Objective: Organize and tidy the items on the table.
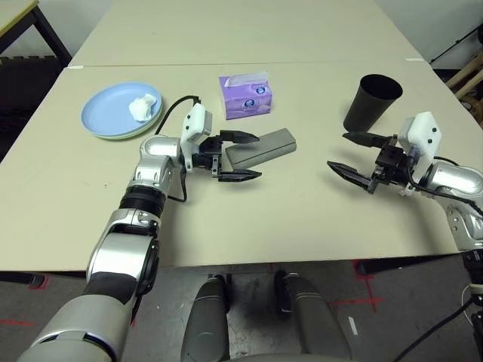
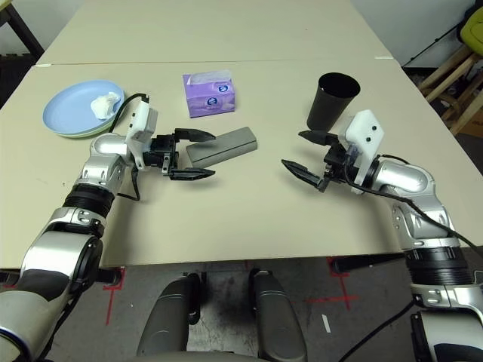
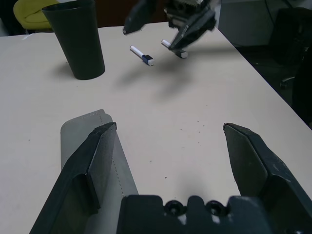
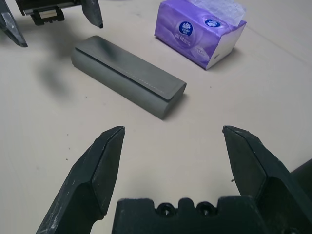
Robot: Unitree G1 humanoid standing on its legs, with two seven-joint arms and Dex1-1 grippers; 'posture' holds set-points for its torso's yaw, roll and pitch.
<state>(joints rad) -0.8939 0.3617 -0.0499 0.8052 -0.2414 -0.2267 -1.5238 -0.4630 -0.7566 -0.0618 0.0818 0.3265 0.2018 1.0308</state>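
- Table point(image 1: 302, 204): large, rectangular, plain pale beige matte top.
- Left gripper point(image 1: 240, 156): two black fingers spread wide, nothing held; fingertips on either side of the near end of the grey oblong glasses case point(image 1: 266, 147), which lies closed and flat near the table's middle. Contact between fingers and case cannot be told.
- Right gripper point(image 2: 303, 154): two black fingers spread wide, empty, above bare table on the right, pointing toward the case, well apart from it.
- Black tapered cup point(image 1: 370, 102): upright, mouth up, just behind the right gripper.
- Purple tissue box point(image 1: 246, 95): white tissue showing at its top slot, behind the case, near it but apart.
- Light blue plate point(image 1: 113, 109): far left of the table, stacked on a pale green plate point(image 1: 124, 136) whose rim shows along the near edge.
- Crumpled white tissue point(image 1: 142, 106): lying on the blue plate, toward its right side.
- Two small white marker-like objects point(image 3: 142, 55): seen in the left wrist view, on the table beneath the right gripper.
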